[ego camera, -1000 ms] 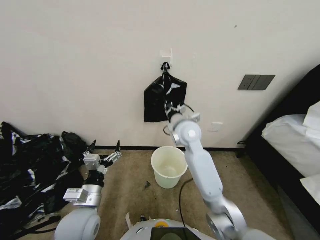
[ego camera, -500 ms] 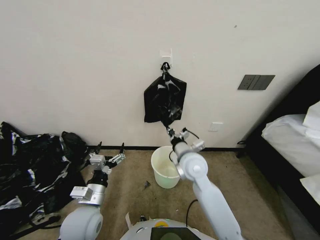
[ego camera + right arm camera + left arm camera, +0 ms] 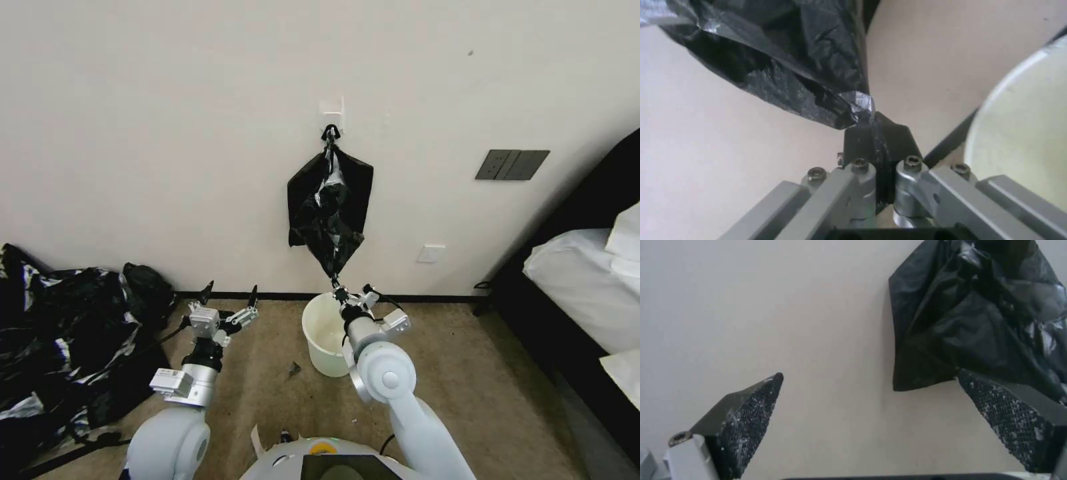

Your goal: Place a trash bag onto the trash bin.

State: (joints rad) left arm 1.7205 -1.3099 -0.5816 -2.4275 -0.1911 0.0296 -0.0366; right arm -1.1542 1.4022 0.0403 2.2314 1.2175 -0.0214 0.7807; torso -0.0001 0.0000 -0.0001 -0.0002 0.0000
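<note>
One corner pinched!
The right gripper [image 3: 337, 285] clamped the trash bag [image 3: 329, 207]: limp, slippery film; left gripper [image 3: 230, 297] spread, idle.

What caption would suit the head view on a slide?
Right gripper pinches one black bag and draws it down from the wall bundle above the bin; left gripper open nearby.
</note>
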